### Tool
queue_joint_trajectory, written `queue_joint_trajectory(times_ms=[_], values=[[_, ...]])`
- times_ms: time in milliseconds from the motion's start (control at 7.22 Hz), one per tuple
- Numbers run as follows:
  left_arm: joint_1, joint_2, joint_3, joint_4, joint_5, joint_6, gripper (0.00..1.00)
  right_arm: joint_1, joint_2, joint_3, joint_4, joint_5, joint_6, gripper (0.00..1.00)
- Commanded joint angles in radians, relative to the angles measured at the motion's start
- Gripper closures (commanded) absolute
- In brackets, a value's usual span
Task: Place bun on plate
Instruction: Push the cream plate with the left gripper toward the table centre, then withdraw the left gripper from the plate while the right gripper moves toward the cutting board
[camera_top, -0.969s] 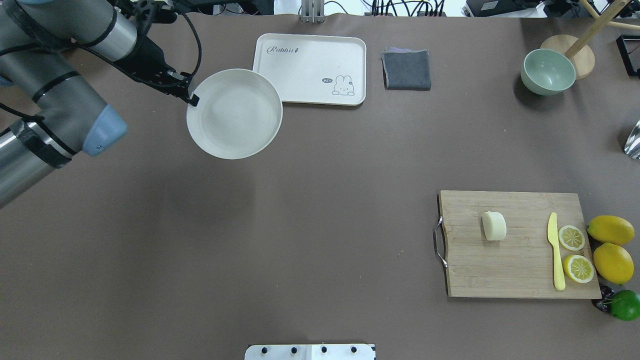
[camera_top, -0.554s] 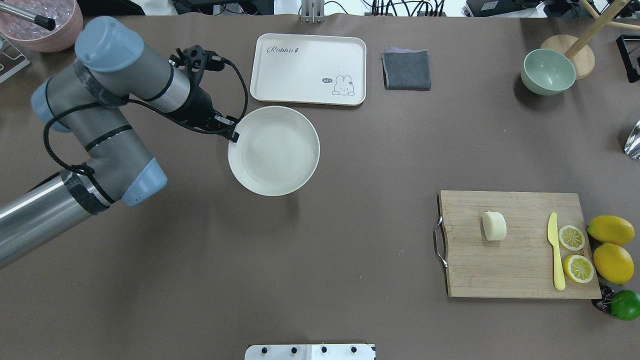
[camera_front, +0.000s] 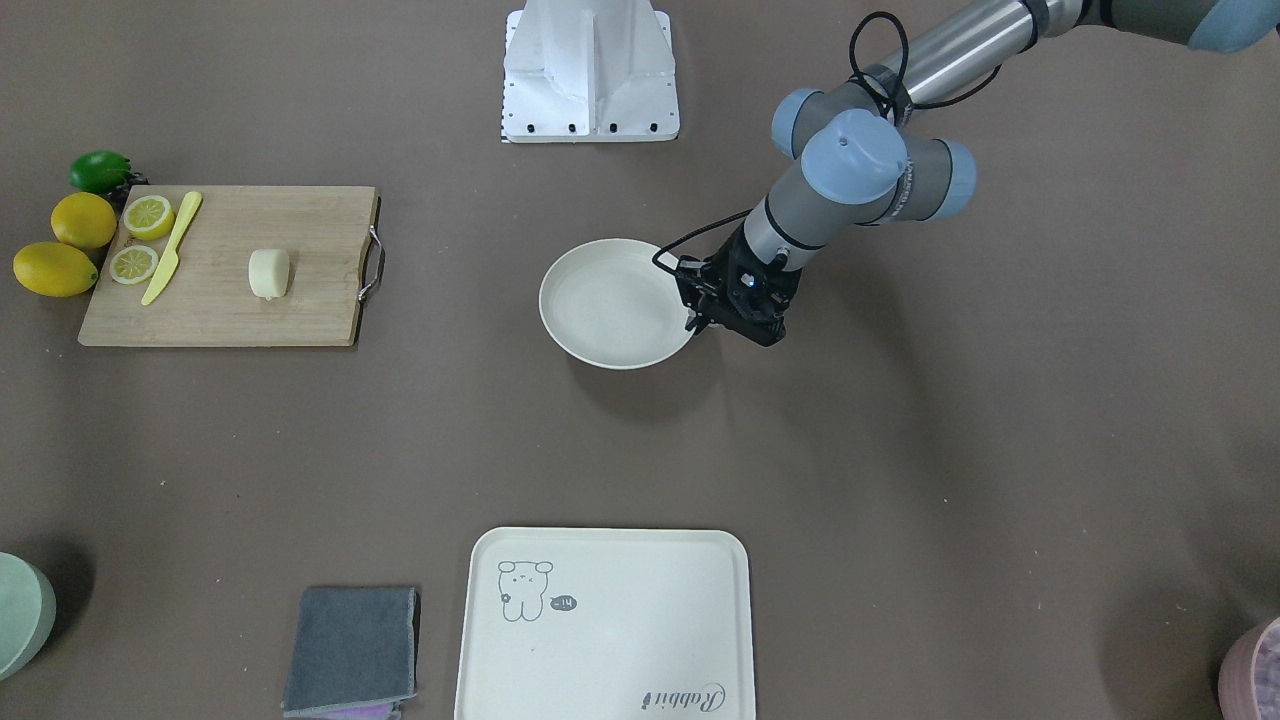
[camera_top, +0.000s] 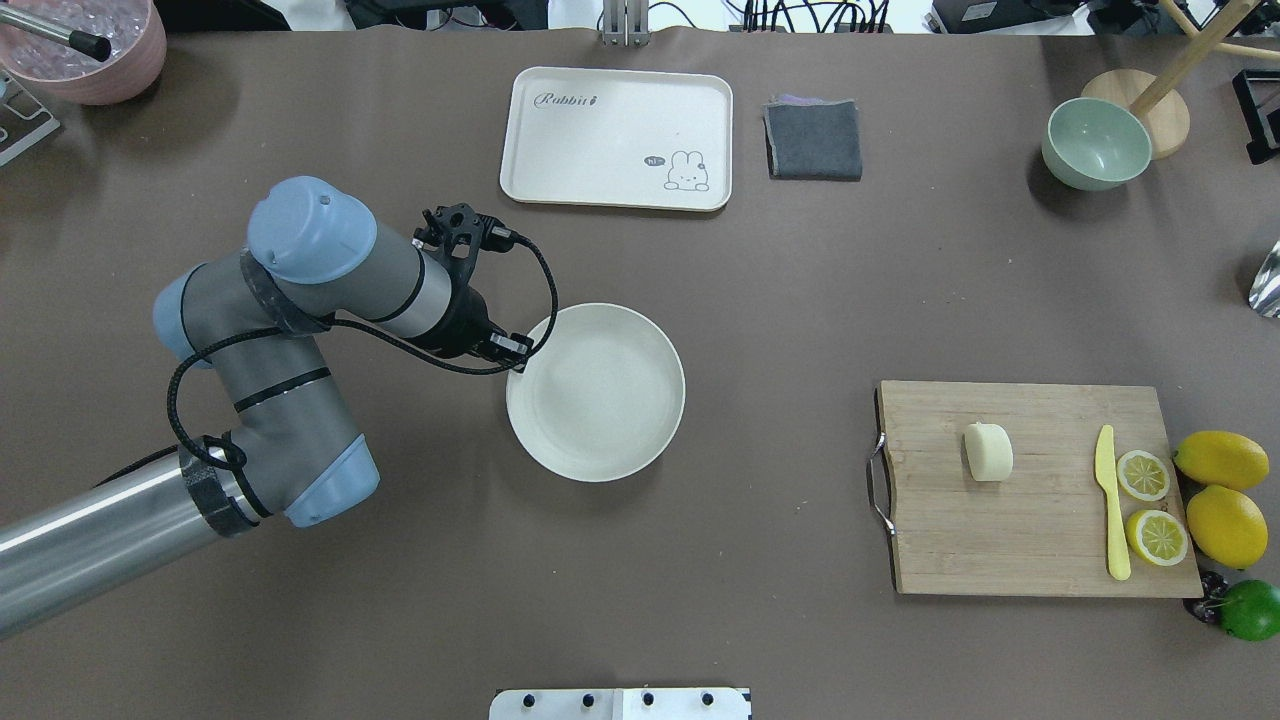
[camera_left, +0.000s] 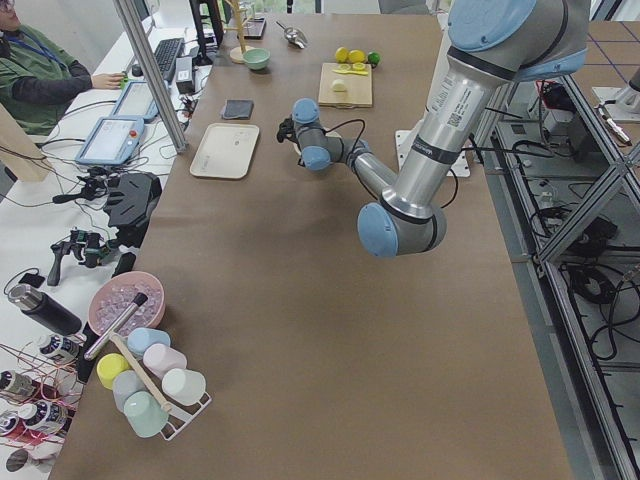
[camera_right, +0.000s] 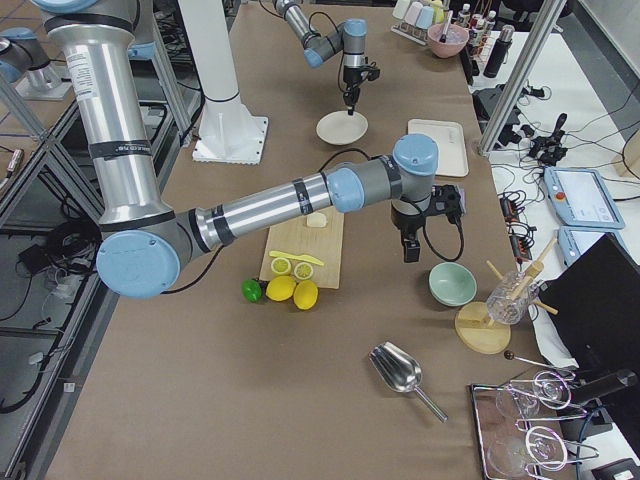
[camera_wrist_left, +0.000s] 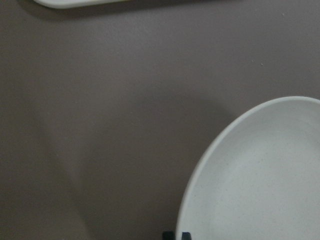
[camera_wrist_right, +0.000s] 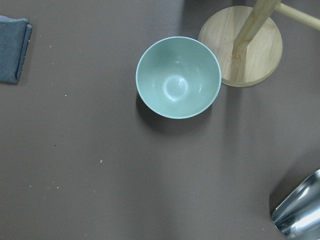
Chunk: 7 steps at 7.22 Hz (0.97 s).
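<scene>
The left gripper (camera_top: 515, 350) is pinched shut on the near-left rim of the round, shallow off-white plate (camera_top: 600, 400). Its wrist camera shows two dark fingertips (camera_wrist_left: 177, 235) right at that rim. Over the last second this arm has carried the plate away from the rectangular cream tray with a rabbit drawing (camera_top: 620, 130), where it started, down and across to the middle of the table. The plate looks to ride just clear of the brown table cover (camera_top: 760, 300), to judge by the soft shadow under its edge in the front-facing view.

The small pale cream bun (camera_top: 988, 452) lies alone on the left half of the wooden cutting board with a metal handle (camera_top: 1030, 540), well apart from the plate and touched by nothing.

The right gripper (camera_right: 408, 250) is wide open. It hangs over bare table beside the pale green bowl (camera_wrist_right: 178, 77).

The plate's move brings it closer to the bun. The bun itself has yet to be picked up.
</scene>
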Motion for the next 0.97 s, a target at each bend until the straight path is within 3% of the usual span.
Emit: queue_joint_trajectory(times_ms=[0,415,831], values=[[0.008,0.011,-0.004,-0.055,0.029,0.000,0.02,-0.010,0.017,0.003,-0.001,-0.004,-0.002,0.00],[-0.166,0.103,-0.113,-0.069,0.020,-0.074,0.02,-0.063,0.087,-0.009,-0.004,-0.001,-0.001,0.00],[-0.405,0.113,-0.063,-0.057,-0.043,0.056,0.02,-0.200,0.078,0.009,-0.001,-0.001,0.098,0.00]])
